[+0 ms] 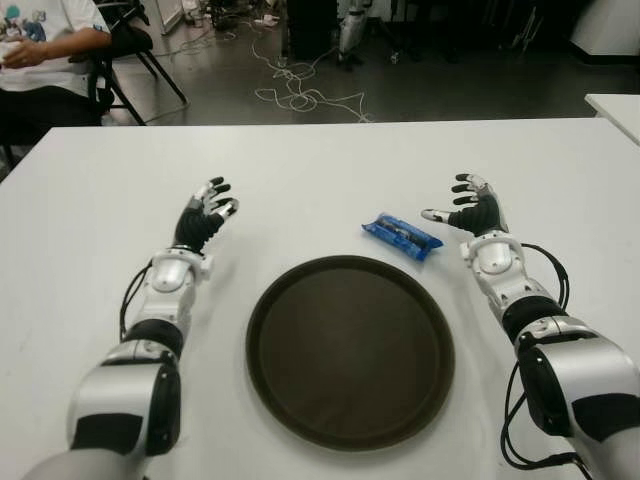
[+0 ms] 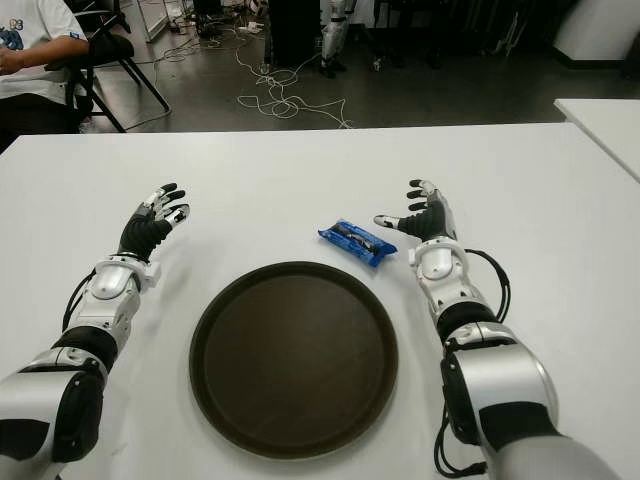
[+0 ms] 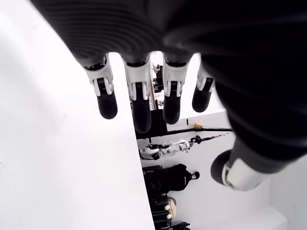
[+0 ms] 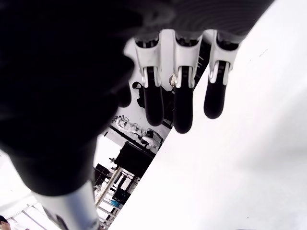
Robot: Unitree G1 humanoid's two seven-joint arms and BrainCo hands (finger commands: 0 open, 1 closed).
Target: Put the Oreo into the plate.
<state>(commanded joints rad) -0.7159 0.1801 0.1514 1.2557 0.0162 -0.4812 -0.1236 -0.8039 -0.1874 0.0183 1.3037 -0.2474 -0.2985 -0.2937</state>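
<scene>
A blue Oreo packet lies flat on the white table, just beyond the far right rim of a round dark brown plate. My right hand is a short way to the right of the packet, fingers spread, thumb pointing toward it, holding nothing. My left hand shows to the left of the plate with its fingers loosely extended and nothing in them. Both wrist views show straight fingers over bare table.
A person sits on a chair past the table's far left corner. Cables lie on the floor beyond the far edge. A second white table stands at the right.
</scene>
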